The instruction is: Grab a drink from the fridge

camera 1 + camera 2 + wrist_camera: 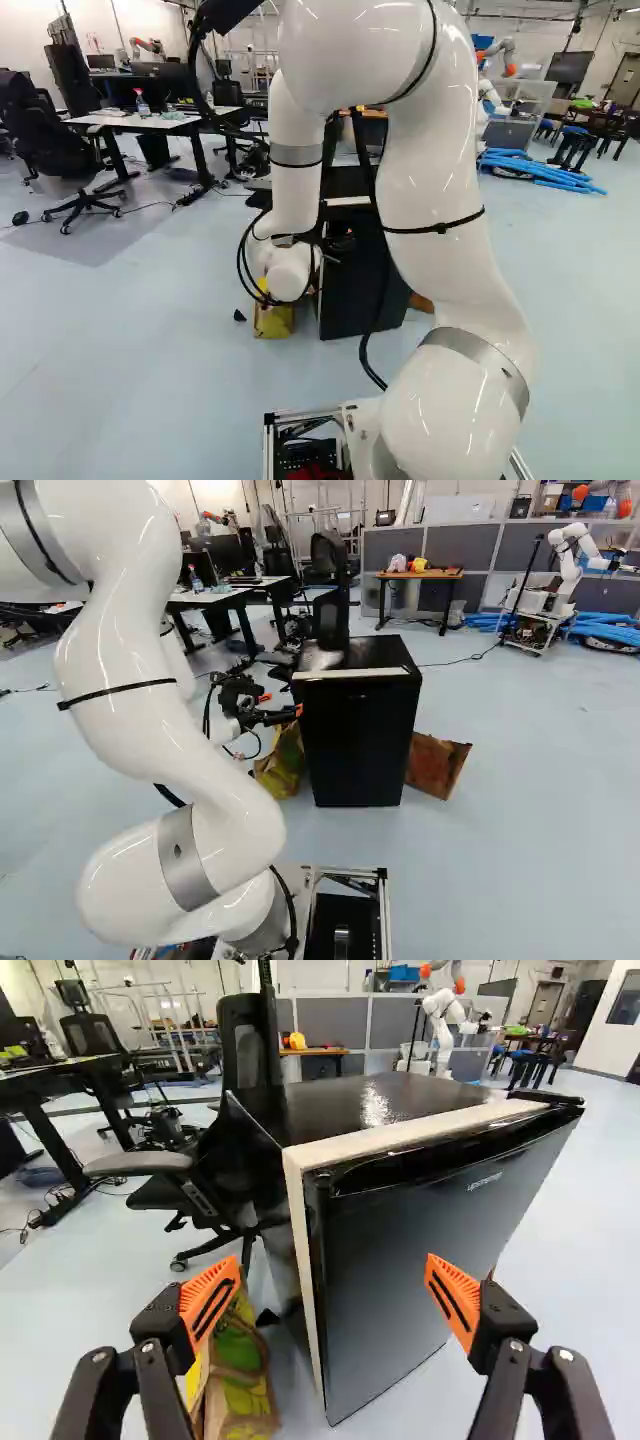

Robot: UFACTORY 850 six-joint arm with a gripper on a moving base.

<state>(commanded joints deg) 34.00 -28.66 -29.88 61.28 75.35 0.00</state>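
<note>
gripper: black 2-finger gripper w/ orange pads [284,704] held near upper L part of fridge front in R base view; in wrist view, fingers of gripper [332,1285] spread wide apart, nothing clamped; pad-to-fridge contact can't be told.
fridge: low black box-shaped fridge w/ pale strip along top edge [360,735], stood upright on pale blue floor [520,810], ahead of gripper; near vert. edge seen between fingers in wrist view.
door: dark flat fridge door [420,1250], looks closed.
arm: white jointed arm [150,710], reached fwd from base.
bag: yellow-green patterned bag [240,1380], on floor beside fridge.
board: brown flat-sided cardboard piece [437,765], on floor at other side of fridge.
chair: black mesh-backed office chair [250,1045], placed behind fridge.
bkgd: another robot, white w/ wheeled cart [568,560], parked near blue tubes [605,630].
</note>
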